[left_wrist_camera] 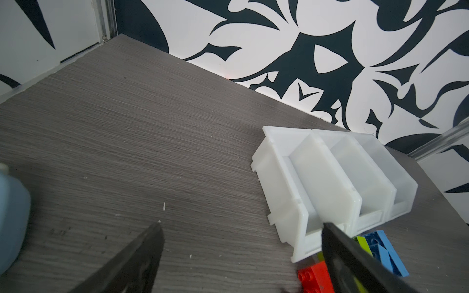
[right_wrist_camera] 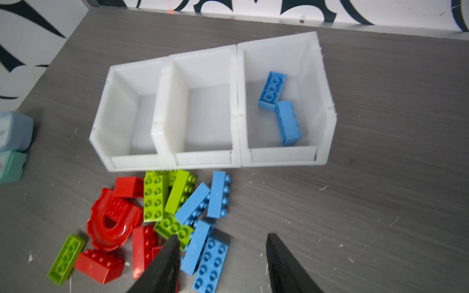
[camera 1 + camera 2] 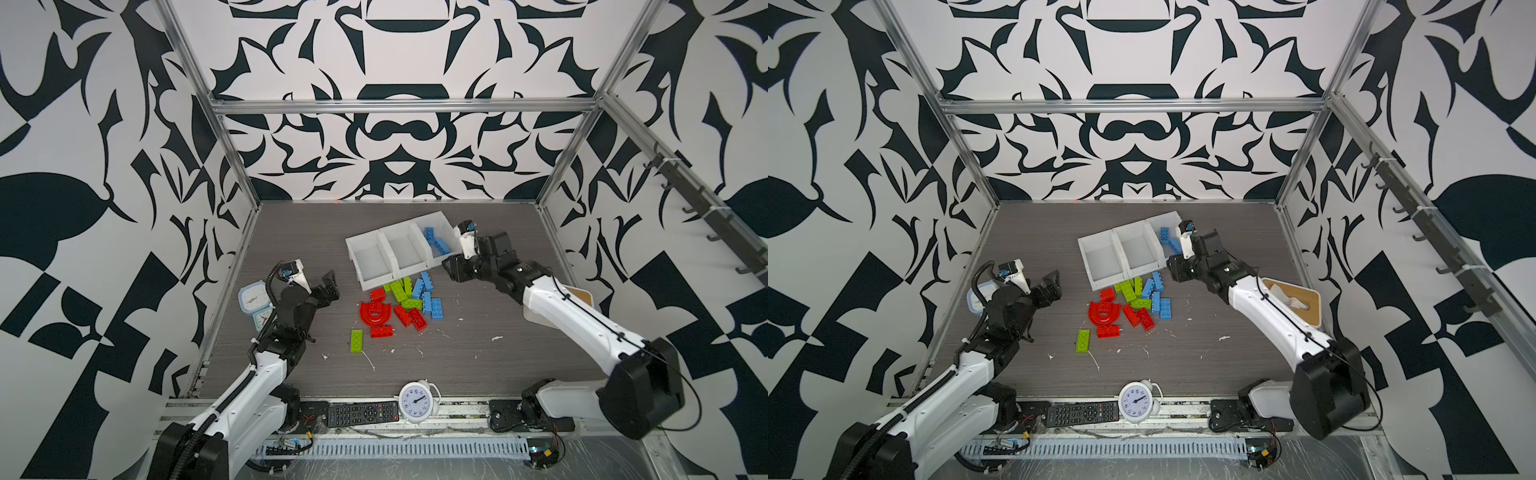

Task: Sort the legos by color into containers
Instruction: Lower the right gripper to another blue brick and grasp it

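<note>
The containers (image 3: 374, 259) are three joined white bins, seen in both top views and in the left wrist view (image 1: 299, 203). The rightmost bin (image 2: 327, 101) holds two light blue bricks (image 2: 272, 88); the other two are empty. Red, lime green and blue legos (image 3: 405, 297) lie piled before the bins, with a red arch (image 2: 111, 218) and one green brick apart (image 3: 356, 340). My right gripper (image 2: 222, 243) hangs open and empty by the rightmost bin's front corner (image 3: 451, 268), above the blue bricks. My left gripper (image 3: 330, 289) stands wide open left of the pile, with nothing between its fingers (image 1: 242, 228).
Two small square clocks (image 3: 254, 300) sit by the left wall. A white round alarm clock (image 3: 417, 401) and a black remote (image 3: 361, 412) lie at the front edge. A white tissue box with wooden lid (image 3: 1296, 301) stands under the right arm.
</note>
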Tool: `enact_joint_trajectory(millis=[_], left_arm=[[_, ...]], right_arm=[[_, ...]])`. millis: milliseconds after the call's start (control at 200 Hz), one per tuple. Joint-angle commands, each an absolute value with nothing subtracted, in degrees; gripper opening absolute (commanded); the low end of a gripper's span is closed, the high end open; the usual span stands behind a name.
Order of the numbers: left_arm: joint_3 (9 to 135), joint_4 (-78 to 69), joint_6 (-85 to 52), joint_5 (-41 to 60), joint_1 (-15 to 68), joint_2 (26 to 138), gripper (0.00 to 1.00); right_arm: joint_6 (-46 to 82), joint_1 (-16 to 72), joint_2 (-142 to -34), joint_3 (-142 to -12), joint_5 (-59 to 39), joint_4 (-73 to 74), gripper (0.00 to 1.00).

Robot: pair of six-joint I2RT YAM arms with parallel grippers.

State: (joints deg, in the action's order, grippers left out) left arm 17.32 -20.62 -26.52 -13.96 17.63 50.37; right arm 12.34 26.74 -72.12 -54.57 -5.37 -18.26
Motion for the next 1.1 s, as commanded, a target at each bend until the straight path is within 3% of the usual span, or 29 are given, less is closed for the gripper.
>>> enact_joint_trajectory(millis=[0,220,1095], left_arm=[[17.6,-22.3,-25.6,-11.6,17.5,49.7,1.00],[17.6,-22.3,-24.4,-10.6,17.5,49.3,1.00],[18.5,-22.7,-23.8,-8.2,17.5,51.0,1.00]], right_arm=[[17.8,29.4,-68.9,-49.8,0.5,-19.6,0.58],[22.6,31.2,-70.4,-44.4,-1.4,-19.0,0.58],[18.2,36.1,-88.0,-48.1,-3.8,-13.4,0.55]])
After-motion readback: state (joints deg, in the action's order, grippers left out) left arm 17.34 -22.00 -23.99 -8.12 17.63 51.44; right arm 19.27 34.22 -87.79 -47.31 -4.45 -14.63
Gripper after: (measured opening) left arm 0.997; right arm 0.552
